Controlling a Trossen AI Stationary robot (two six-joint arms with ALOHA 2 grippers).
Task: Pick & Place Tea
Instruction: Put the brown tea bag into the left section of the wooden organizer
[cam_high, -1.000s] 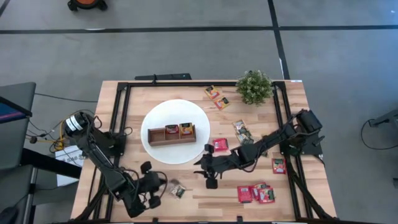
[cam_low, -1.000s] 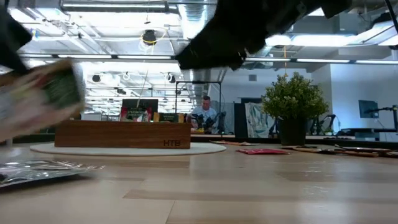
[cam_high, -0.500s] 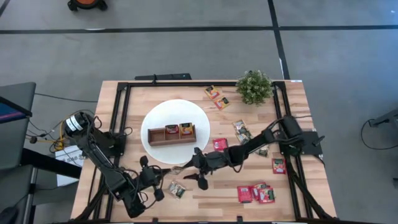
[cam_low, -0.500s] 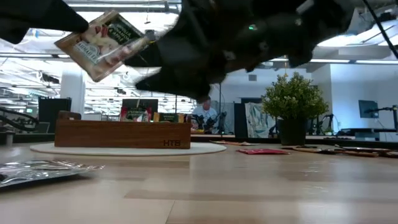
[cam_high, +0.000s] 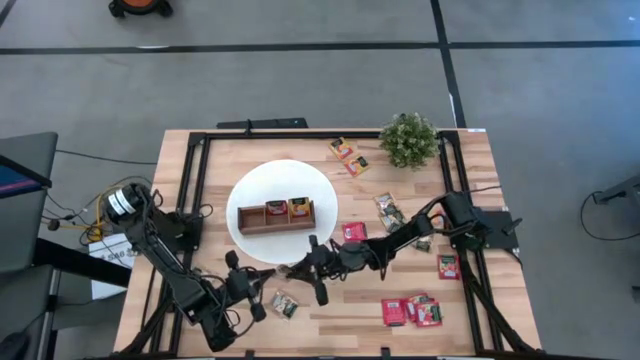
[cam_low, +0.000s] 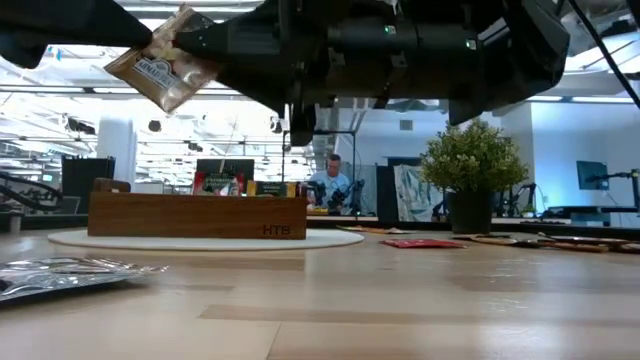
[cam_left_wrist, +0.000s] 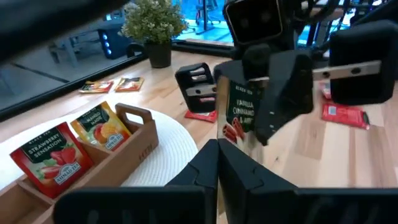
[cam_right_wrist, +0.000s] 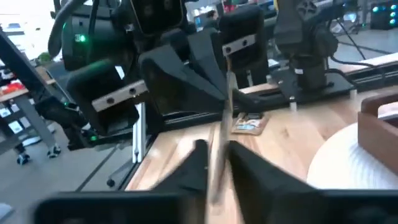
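A tan-and-dark tea sachet (cam_low: 165, 65) hangs in the air near the table's front, right of the white disc's (cam_high: 280, 175) near edge, between my two grippers. My left gripper (cam_high: 266, 279) comes at it from the left and my right gripper (cam_high: 297, 270) from the right. The left is shut on it and the right is closing on it. The wooden tray (cam_high: 275, 216) rests on the disc with a red sachet (cam_left_wrist: 56, 158) and an orange one (cam_left_wrist: 99, 127) standing in its compartments. Another sachet (cam_high: 286, 305) lies flat on the table below the grippers. My left gripper pinches the sachet's near edge (cam_left_wrist: 225, 135) between its two fingers, coming almost level from the table's left. The sachet stands tilted, lifted clear of the table. My right gripper is closing on the sachet's opposite part (cam_left_wrist: 247, 118) between its two fingers, level from the table's right. In its own wrist view the sachet shows edge-on (cam_right_wrist: 219, 146) between the fingers.
A potted plant (cam_high: 408, 140) stands at the far right. Loose sachets lie near it (cam_high: 348, 155), right of the disc (cam_high: 355, 233), by the right arm (cam_high: 392, 212) and at the front right (cam_high: 410, 310). Black frame rails (cam_high: 200, 200) border the table.
My right gripper has moved toward the table's left, levelled out, reached the sachet in my left gripper and is closing on it. My left gripper has turned at the wrist, swinging the sachet up toward the right gripper.
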